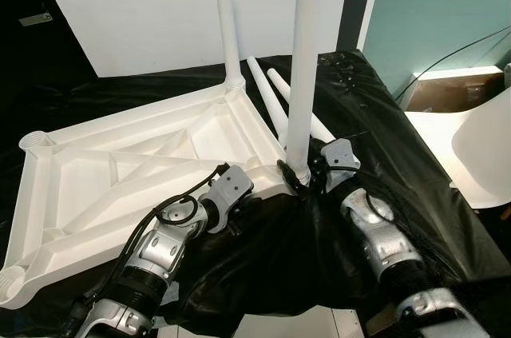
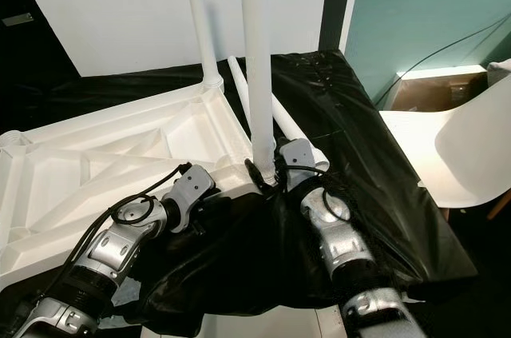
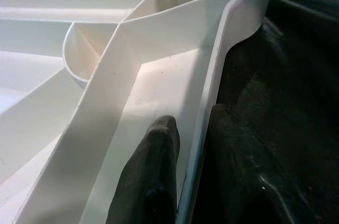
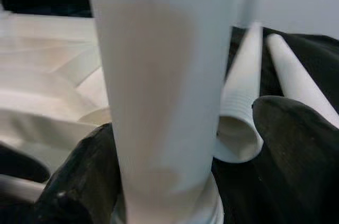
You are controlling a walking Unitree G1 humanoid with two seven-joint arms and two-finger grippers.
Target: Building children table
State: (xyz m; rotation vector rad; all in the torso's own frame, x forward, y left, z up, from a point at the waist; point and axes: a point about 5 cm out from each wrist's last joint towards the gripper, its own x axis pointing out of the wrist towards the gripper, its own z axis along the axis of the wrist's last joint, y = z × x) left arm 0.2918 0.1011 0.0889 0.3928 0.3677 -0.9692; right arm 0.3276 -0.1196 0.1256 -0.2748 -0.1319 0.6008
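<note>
While the white tabletop (image 1: 136, 170) lies upside down on the black-draped desk (image 1: 383, 138), ribbed underside up, two legs stand in its sockets: the far leg (image 1: 226, 18) at the back corner and the near leg (image 1: 303, 58) at the front right corner, close to the desk's near edge. The right claw (image 4: 175, 181) is at the base of the near leg, its two black fingers (image 4: 79, 176) on either side of the tube but not pressed close, so it looks open around the leg just above the socket. The left claw (image 3: 190, 155) is clamped on the tabletop's rim beside that same corner, one finger inside the rim wall and one outside, steadying the frame. Two loose legs (image 1: 275, 94) lie on the cloth behind the near leg, just beside it, threaded open ends toward the robot.

The step in hand is probably turning the near leg home. The risk I see is cross-threading: if the tube leans while turned, it may jam or sit crooked. The cloth is slick and bunched under the corner, so the tabletop could slide or tip off the near edge if the left grip slackens. A loose leg could also roll against the working wrist.
</note>
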